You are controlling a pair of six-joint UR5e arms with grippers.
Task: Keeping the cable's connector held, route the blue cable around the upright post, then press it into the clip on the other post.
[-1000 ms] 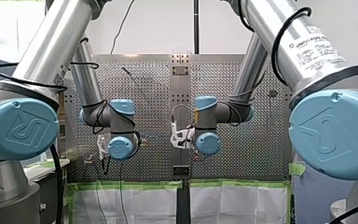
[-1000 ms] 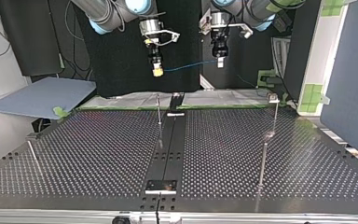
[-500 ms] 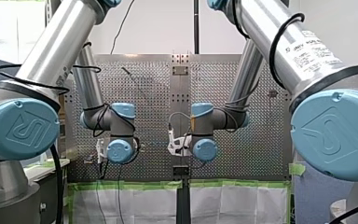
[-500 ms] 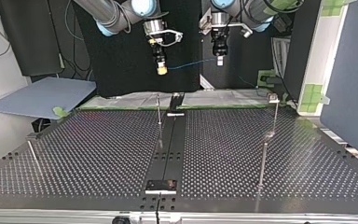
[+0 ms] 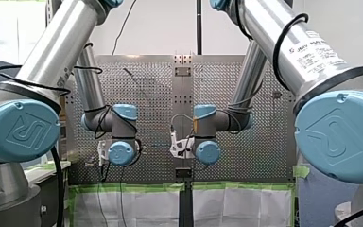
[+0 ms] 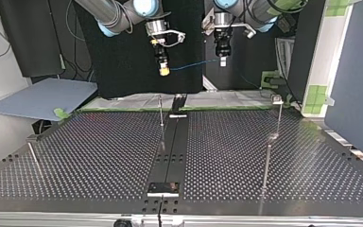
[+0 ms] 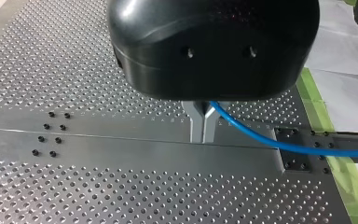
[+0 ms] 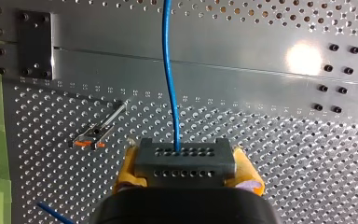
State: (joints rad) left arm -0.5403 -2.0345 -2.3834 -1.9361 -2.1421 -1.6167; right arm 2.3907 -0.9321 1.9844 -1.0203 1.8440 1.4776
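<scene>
Blue thin cable (image 6: 194, 65) hung high above the perforated metal table (image 6: 99, 156), stretched between both grippers. My right gripper (image 8: 186, 165) clamped its grey block connector (image 8: 184, 156) between yellow pads (image 8: 126, 169); my left gripper (image 7: 203, 133) pinched the cable in narrow metal fingers (image 7: 196, 122). Routing had apparently not begun: next, both should descend toward the thin upright metal post (image 6: 161, 111), which stood with open room all round

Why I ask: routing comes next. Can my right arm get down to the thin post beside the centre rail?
Probably yes: my right hand, holding the connector, hangs above, just beside, the post with nothing between them. The blue cable running to my left hand might limit slack.
</scene>
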